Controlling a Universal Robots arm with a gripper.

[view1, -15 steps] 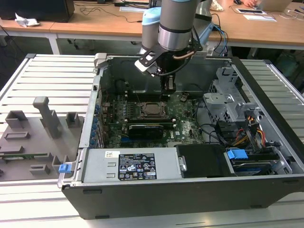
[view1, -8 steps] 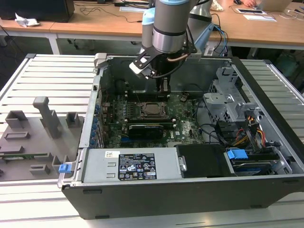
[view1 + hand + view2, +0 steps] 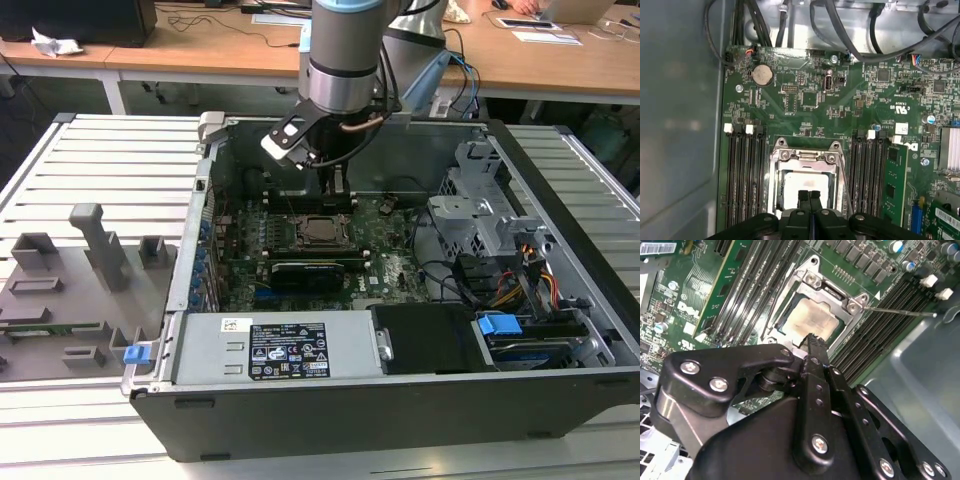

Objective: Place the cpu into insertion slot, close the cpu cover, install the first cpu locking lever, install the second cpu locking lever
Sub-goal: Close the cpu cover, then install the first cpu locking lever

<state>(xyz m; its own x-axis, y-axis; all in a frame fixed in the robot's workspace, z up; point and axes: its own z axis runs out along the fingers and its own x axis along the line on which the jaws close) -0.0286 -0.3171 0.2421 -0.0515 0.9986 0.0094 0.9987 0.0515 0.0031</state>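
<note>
Gripper body blocks a good part of the cpu cover in both wrist views. I can't see the cpu edge behind the fingertips. Exterior view: arm cut off at the top edge, insertion slot too small for me to judge whether it's latched.

The motherboard is green — with black memory slots like stripes. The cpu is silvery grey, the cpu cover shiny silver, the gripper black.
</note>
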